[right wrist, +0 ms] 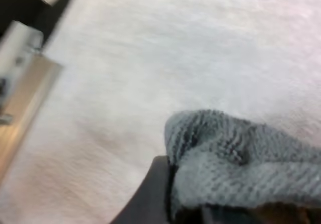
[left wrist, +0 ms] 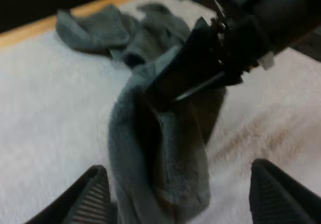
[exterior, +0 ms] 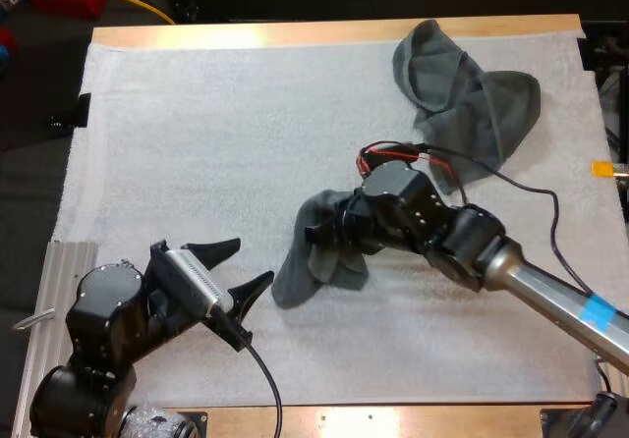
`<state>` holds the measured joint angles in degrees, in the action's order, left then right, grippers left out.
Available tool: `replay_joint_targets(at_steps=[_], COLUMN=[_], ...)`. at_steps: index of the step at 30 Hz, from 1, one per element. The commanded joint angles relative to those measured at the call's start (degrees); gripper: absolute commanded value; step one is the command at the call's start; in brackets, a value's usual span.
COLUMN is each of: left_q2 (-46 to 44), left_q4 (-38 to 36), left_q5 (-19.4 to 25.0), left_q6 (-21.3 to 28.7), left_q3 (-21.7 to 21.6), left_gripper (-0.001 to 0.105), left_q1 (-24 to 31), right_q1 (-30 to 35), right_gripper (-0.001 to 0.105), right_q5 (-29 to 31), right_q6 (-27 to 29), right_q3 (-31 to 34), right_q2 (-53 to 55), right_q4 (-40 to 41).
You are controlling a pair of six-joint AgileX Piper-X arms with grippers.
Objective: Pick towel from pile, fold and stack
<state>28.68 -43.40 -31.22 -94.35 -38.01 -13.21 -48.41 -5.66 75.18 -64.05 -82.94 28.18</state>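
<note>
A dark grey-green towel (exterior: 314, 256) hangs crumpled near the middle of the white mat, its lower end resting on the mat. My right gripper (exterior: 319, 234) is shut on its upper part; the right wrist view has the towel (right wrist: 241, 158) bunched against one black finger (right wrist: 150, 194). My left gripper (exterior: 241, 266) stands open just left of the towel's lower end, its two fingertips (left wrist: 95, 194) pointing toward the hanging towel (left wrist: 160, 153) without touching it. A second crumpled towel (exterior: 462, 94) lies at the far right of the mat.
The white mat (exterior: 216, 134) stretches bare to the left and far side. A metal rail (exterior: 64, 271) runs along the table's left edge near my left arm. The wooden table edge (exterior: 295, 33) borders the far side.
</note>
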Motion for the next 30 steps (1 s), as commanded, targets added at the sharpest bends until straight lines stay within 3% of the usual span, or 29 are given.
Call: replay_joint_targets(at_steps=[1,3,4,8,9,12,13,15,21,30], left_q2=[0.00,0.00,0.00,0.00,0.00,0.00,0.00,0.00,0.00,0.00], left_q4=[-2.86,-6.08,-9.35,-9.47,-9.47,-9.47,-9.47,-9.47,-9.47,-9.47], left_q5=[1.31,2.41,2.53,-2.93,-5.33,-6.26,-6.61,-6.77,-6.74,-6.74], left_q6=[-0.42,-0.42,-0.42,-0.42,-0.42,-0.42,-0.42,-0.42,-0.42,-0.42], left_q3=[-0.47,-0.47,-0.47,-0.47,-0.47,-0.47,-0.47,-0.47,-0.47,-0.47], left_gripper=[0.058,0.058,0.058,0.058,0.058,0.058,0.058,0.058,0.058,0.058], left_q1=[-0.19,-0.19,-0.19,-0.19,-0.19,-0.19,-0.19,-0.19,-0.19,-0.19], right_q1=[0.23,0.23,0.23,1.12,3.23,5.36,6.94,8.21,9.00,8.74], right_gripper=[0.001,0.002,0.007,0.015,0.028,0.047,0.062,0.070,0.071,0.071], right_q5=[1.72,4.52,10.93,18.06,19.61,19.61,19.61,19.61,19.37,13.05], right_q6=[0.88,0.93,1.73,5.26,6.04,6.04,6.18,7.06,7.51,5.51], right_q3=[-0.46,-0.46,-0.46,-0.46,-0.46,-0.46,-0.46,-0.46,-0.46,-0.46], right_q2=[-0.25,-1.20,-2.42,-3.16,-3.15,-2.66,-1.94,-0.94,3.57,11.63], right_q4=[1.17,2.83,4.81,5.06,5.58,7.90,10.10,12.17,18.91,27.94])
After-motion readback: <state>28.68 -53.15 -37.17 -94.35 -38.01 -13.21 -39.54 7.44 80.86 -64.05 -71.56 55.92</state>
